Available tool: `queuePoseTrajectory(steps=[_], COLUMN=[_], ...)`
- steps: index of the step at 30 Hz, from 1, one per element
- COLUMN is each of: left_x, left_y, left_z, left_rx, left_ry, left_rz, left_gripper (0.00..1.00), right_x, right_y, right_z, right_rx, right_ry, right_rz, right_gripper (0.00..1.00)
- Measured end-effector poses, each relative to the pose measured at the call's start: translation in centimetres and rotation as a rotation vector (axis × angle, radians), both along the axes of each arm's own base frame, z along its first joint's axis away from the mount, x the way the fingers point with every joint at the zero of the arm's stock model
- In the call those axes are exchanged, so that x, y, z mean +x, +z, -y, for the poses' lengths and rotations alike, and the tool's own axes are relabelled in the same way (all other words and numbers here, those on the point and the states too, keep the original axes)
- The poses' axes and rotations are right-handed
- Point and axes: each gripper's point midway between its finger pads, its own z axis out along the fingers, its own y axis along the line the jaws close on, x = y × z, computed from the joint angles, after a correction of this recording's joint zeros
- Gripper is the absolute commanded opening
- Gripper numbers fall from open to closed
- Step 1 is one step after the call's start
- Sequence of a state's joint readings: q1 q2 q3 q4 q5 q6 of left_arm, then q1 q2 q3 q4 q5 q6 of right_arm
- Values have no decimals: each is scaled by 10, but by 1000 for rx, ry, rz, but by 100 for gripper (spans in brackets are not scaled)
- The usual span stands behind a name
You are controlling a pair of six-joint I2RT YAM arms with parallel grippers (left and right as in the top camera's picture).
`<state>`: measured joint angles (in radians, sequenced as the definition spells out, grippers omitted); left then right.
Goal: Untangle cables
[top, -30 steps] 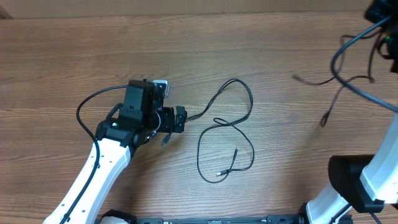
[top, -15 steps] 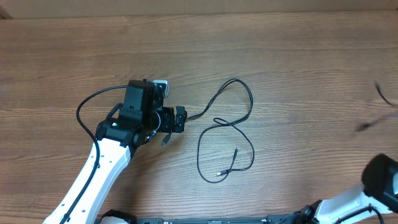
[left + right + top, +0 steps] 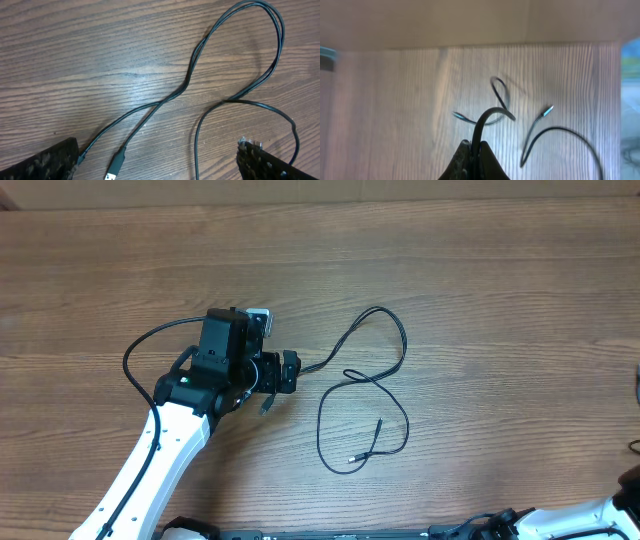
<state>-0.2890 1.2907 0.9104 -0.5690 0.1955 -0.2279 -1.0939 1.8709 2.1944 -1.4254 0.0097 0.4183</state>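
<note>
The left hand (image 3: 278, 373), fingers spread wide, stood just beside the USB plug (image 3: 116, 166) of the looped cable (image 3: 319, 430) lying on the worktop (image 3: 480, 280). It would do best to close squarely on that plug. The right hand (image 3: 472, 151) was clamped on a second cable (image 3: 482, 122), best kept well apart.

- Two cables (image 3: 189, 80) lie looped at the centre of the overhead frame, with four plug ends (image 3: 116, 169) between them.
- The blurred right wrist view shows two silver-tipped ends (image 3: 547, 110). How many cords they belong to cannot be told.
- Two arms: one (image 3: 150, 470) at lower left, a sliver of the other (image 3: 600, 515) at the lower right edge.
- Two grippers: left gripper (image 3: 288, 372), right gripper (image 3: 472, 150).
- One wooden table (image 3: 480, 280).
</note>
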Motion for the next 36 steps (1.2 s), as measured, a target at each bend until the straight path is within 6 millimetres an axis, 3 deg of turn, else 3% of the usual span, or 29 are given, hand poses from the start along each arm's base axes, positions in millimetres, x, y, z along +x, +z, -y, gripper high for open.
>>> queuePoseTrajectory(steps=[5, 11, 14, 16, 18, 21, 31, 36], left_x=[0, 0, 0, 0, 0, 0, 0, 0], left_y=[0, 0, 0, 0, 0, 0, 0, 0], left_z=[0, 0, 0, 0, 0, 0, 0, 0], left_rx=[0, 0, 0, 0, 0, 0, 0, 0], left_ry=[0, 0, 0, 0, 0, 0, 0, 0], left_rz=[0, 0, 0, 0, 0, 0, 0, 0], left_gripper=[100, 100, 100, 100, 100, 99, 100, 100], right_x=[2, 18, 17, 16, 16, 19, 43, 73], right_y=[-66, -134, -155, -164, -168, -168, -160, -149], right_z=[6, -8, -17, -22, -25, -28, -46, -62], right_rx=[138, 278, 334, 363, 386, 413, 486, 488], right_ry=[6, -16, -50, -76, -102, -129, -49, 134], right_rz=[70, 161, 173, 179, 187, 210, 307, 382], right_gripper=[4, 4, 4, 13, 35, 49, 52, 54])
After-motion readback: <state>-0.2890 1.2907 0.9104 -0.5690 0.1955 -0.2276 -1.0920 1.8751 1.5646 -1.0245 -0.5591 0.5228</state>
